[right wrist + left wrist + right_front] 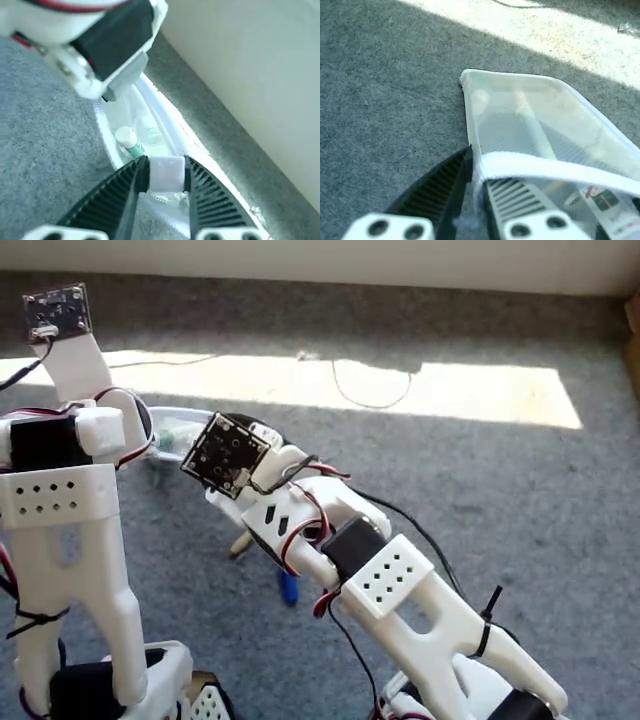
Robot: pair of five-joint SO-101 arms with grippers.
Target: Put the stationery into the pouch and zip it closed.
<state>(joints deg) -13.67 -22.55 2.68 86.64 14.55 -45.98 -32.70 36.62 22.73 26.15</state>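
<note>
Pouch [530, 120] stretches toward upper right from left gripper [477, 167], clamped on its rim; right gripper [165, 167] pinches a white block [165, 178].

The surface [530, 510] is covered in grey, short-piled felt. The pouch [535, 120], clear whitish plastic with a white rim, is held up above it by the left gripper. Beyond the pouch a bright band of sunlight [480, 395] runs across the grey cover, and a thin dark cable [372, 400] lies looped in that band. Farther beyond the pouch the surface ends at a pale wall [400, 260]. On the near side of the pouch a small blue item [289, 587] lies on the felt, mostly hidden. A tan stick end [240, 545] lies between the blue item and the pouch.
</note>
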